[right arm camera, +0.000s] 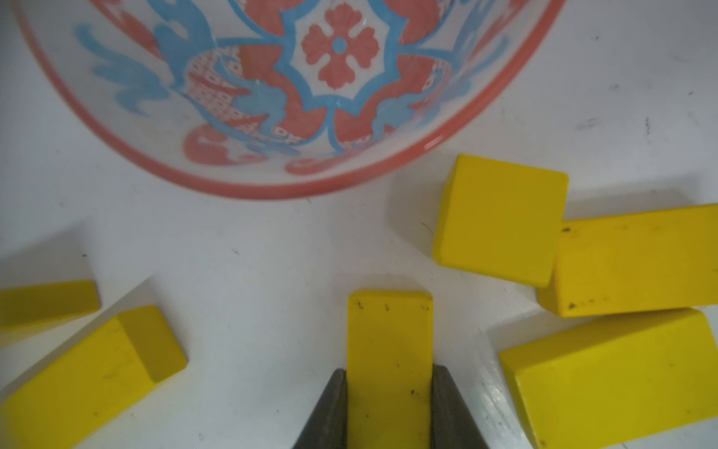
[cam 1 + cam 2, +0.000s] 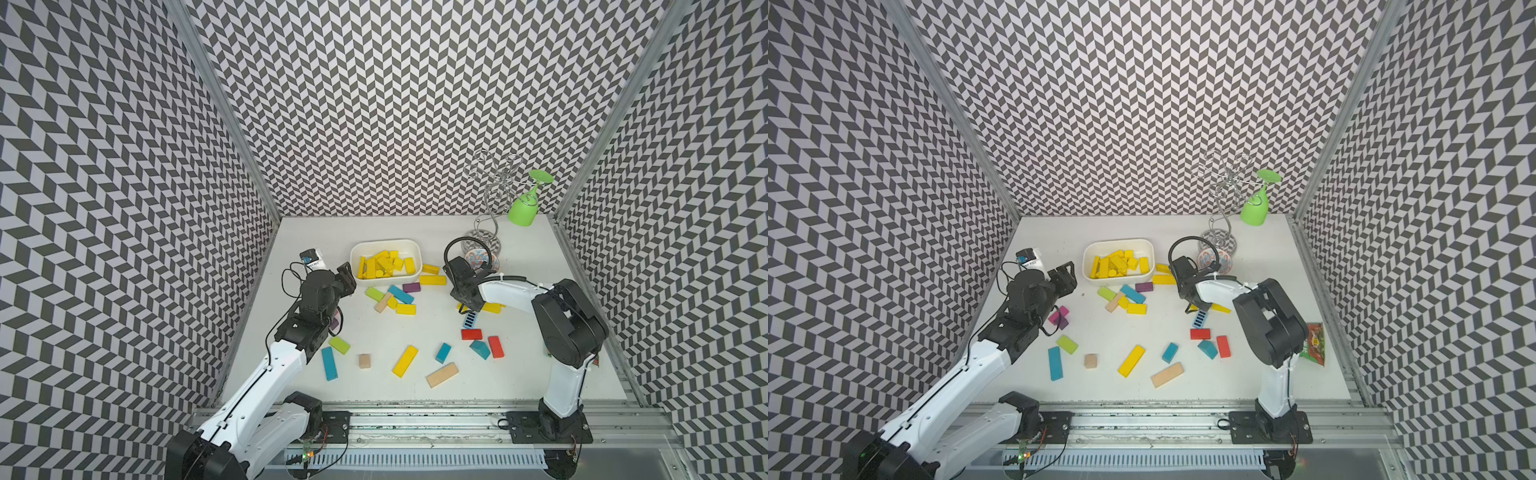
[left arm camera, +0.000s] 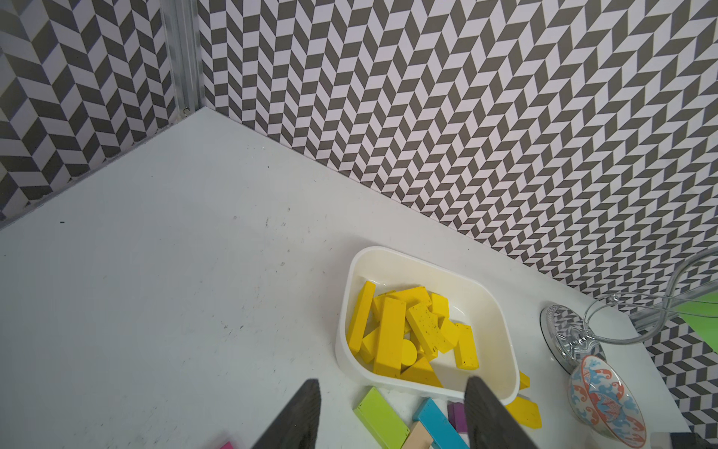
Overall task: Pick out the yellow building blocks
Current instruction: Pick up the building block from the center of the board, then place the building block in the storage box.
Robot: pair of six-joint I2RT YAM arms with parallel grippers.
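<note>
Several yellow building blocks (image 2: 384, 264) lie piled in a white tub (image 2: 386, 242), also seen in the left wrist view (image 3: 388, 338). More yellow blocks lie loose: a long bar (image 2: 405, 360), a brick (image 2: 405, 308) and two (image 2: 432, 279) beside the tub. My right gripper (image 1: 389, 369) is shut on a yellow block (image 1: 389, 330) that rests on the table near a patterned bowl (image 1: 295, 77); other yellow blocks (image 1: 501, 221) surround it. My left gripper (image 3: 392, 381) is open and holds nothing, just left of the tub (image 3: 427, 256).
A wire glass rack (image 2: 490, 195) with a green glass (image 2: 523, 210) stands at the back right, behind the bowl (image 2: 480, 257). Blue (image 2: 329, 363), lime (image 2: 340, 345), red (image 2: 471, 333) and pale wooden (image 2: 442, 375) blocks are scattered. A small snack bag lies at the right edge.
</note>
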